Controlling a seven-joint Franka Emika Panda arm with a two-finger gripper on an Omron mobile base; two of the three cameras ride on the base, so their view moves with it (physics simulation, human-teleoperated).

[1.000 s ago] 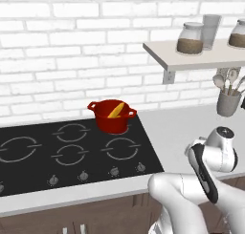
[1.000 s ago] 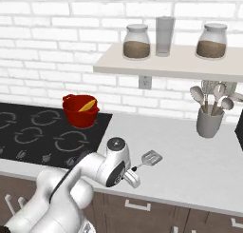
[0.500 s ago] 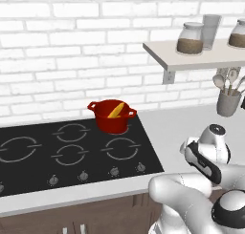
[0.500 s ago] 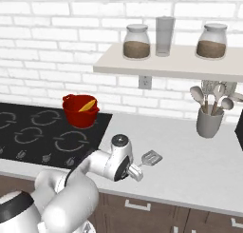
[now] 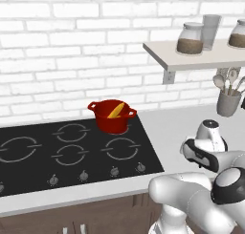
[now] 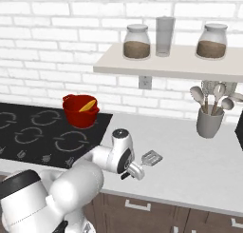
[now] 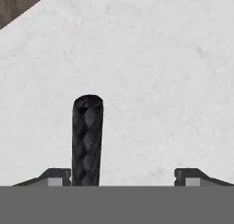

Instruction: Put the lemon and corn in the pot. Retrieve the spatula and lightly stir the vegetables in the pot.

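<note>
A: Where's the spatula (image 6: 151,157)?
B: Lying flat on the pale counter (image 6: 199,165), well to the right of the pot (image 6: 80,111) and off the black cooktop (image 6: 42,137). Silver slotted head pointing up and right in the right base view, away from the arm.
A: And the black handle (image 7: 87,141)?
B: Seen in the hand view as a dark braided bar rising from the bottom edge, rounded end on top. Sits right against the left fingertip (image 7: 54,177), well apart from the right one.
A: State of the gripper (image 7: 122,177)?
B: Spread wide, tips far apart, nothing clamped between them. Down low at the counter, right at the handle end of the spatula; in the right base view, the hand (image 6: 132,169) just below and left of the slotted head.
A: Touching the handle?
B: Hard to say; looks right beside the left tip, contact not certain.
A: Contents of the pot?
B: Corn (image 6: 86,105) leaning tilted inside, one end up by the rim. Also visible in the left base view, corn (image 5: 115,111) slanting inside the red pot (image 5: 112,117). No telling about a lemon from here.
A: Pot's place?
B: On the cooktop's back right burner, next to the counter edge of the hob.
A: Further out from the pot?
B: Grey utensil holder (image 6: 210,121) with pale spoons far right on the counter, under a wall shelf (image 6: 166,65) carrying two jars and a glass.
</note>
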